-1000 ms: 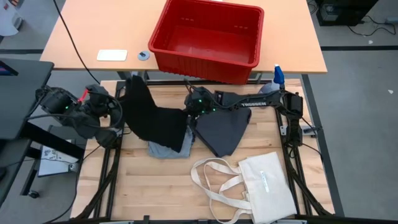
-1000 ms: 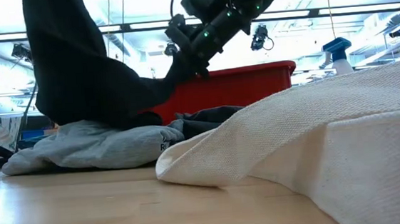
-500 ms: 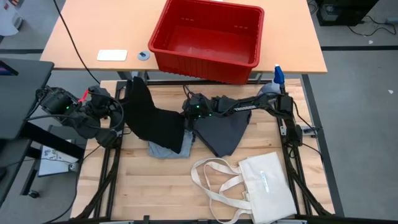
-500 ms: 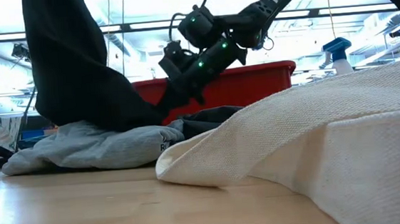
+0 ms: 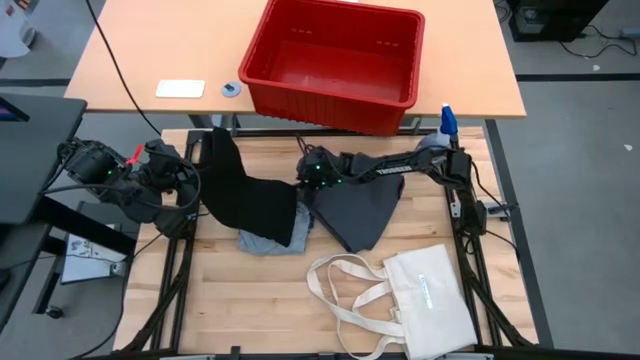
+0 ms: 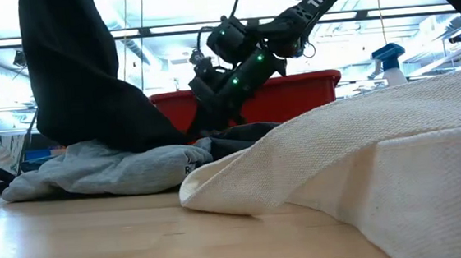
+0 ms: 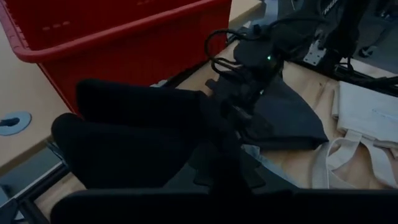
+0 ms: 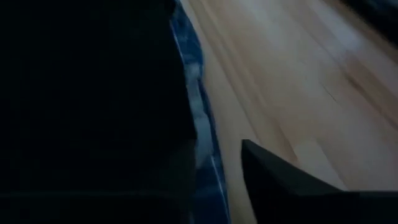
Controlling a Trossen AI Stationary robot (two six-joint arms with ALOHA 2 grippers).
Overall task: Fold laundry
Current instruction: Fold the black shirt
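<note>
High view first: the black piece hangs from the left gripper at the left side of the wooden worktop, its jaws pinched tight on the upper corner of the cloth, and it drapes down and rightward across the pile. Under its lower edge lies the light blue-grey piece, flat on the wood (in the low view it shows as a pale, rumpled heap). Just right of the black cloth spreads the dark grey piece, roughly triangular, its point toward the near edge. The right gripper sits low where the black and dark grey cloth meet; its jaws stand partly apart, and I cannot tell whether any cloth is between them. Its wrist view shows a strip of the blue-white plaid piece beside dark cloth, against bare wood.

Farther out, a cream tote bag lies near the front right corner, its long handles looped toward the middle. Behind the worktop stands a second, lighter table carrying a red bin, whose inside shows only bare red plastic. A blue-capped spray bottle stands at the right rear corner. Beyond, the low view shows a bright ceiling with rails.
</note>
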